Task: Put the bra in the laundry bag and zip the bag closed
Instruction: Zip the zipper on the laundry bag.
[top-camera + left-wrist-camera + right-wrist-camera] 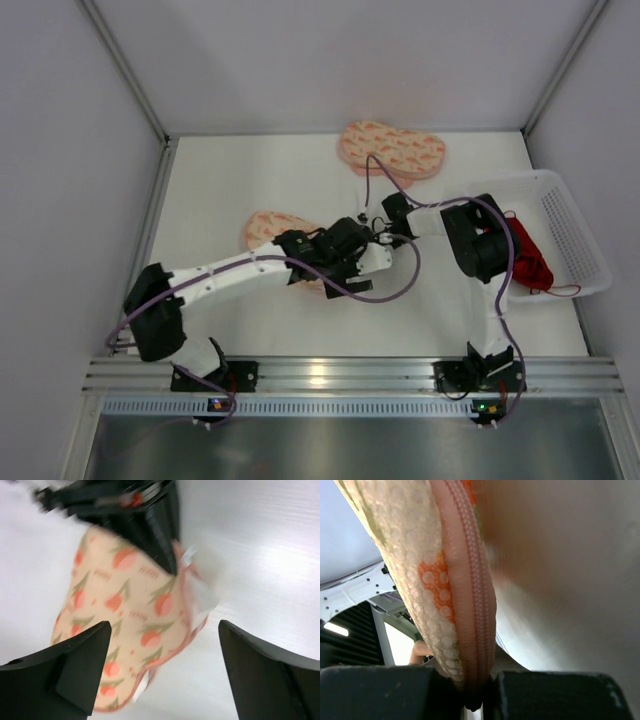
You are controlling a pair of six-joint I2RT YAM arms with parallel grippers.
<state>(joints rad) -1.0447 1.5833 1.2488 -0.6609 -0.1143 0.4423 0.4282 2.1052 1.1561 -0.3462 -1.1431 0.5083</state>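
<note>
The laundry bag (268,227) lies mid-table, a peach pouch with an orange-red print, partly covered by my left arm. My right gripper (480,700) is shut on the bag's zippered edge (470,580), and the closed zipper teeth run up from between its fingers. In the left wrist view the right gripper's black fingers (150,530) pinch the bag (120,615) at its far edge. My left gripper (162,652) stands open just above the bag's near end, holding nothing. The red bra (527,255) lies in the white basket (575,235) at the right.
A second, identical printed pouch (392,150) lies at the back of the table. The two arms meet over the table's middle, with purple cables looping around them. Grey walls close in the left, back and right sides.
</note>
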